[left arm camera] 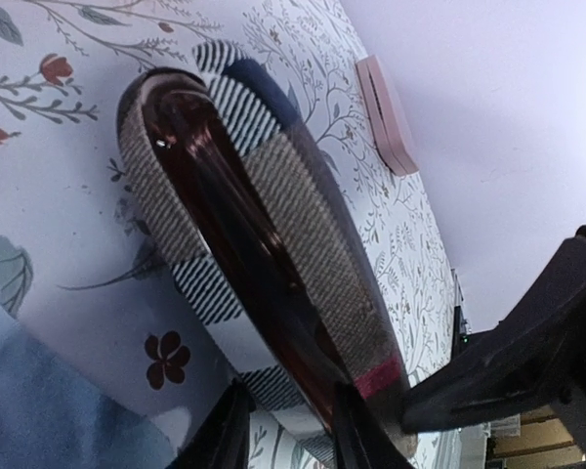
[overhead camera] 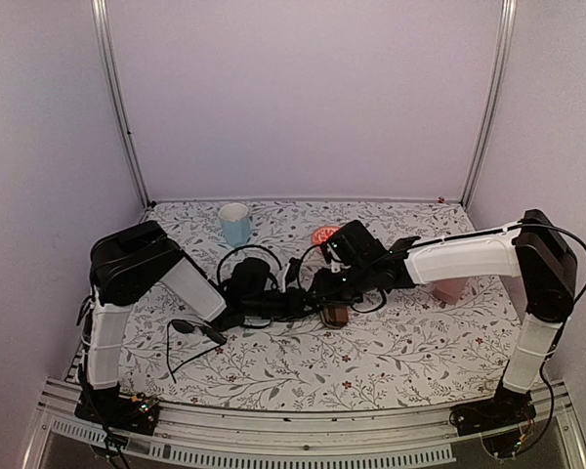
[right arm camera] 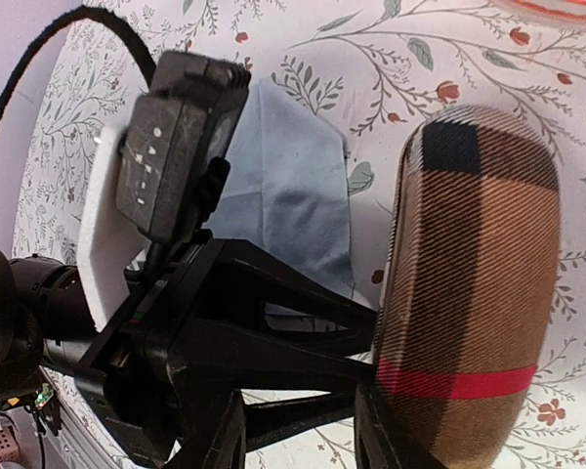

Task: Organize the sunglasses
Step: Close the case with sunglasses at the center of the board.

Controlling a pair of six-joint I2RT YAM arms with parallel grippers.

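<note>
Work on the brown case in the middle of the table comes first, we judge. The left gripper has its fingers at one long side of the case, near the red-band end, and we cannot tell if they press it. The right gripper, just beside that end, has its fingers spread with nothing between them. We should let one gripper steady the case while the other opens it, and only then fetch the black sunglasses by the frame; they lie well apart, toward the table's near-left corner, and the pinkish pair we cannot find.
</note>
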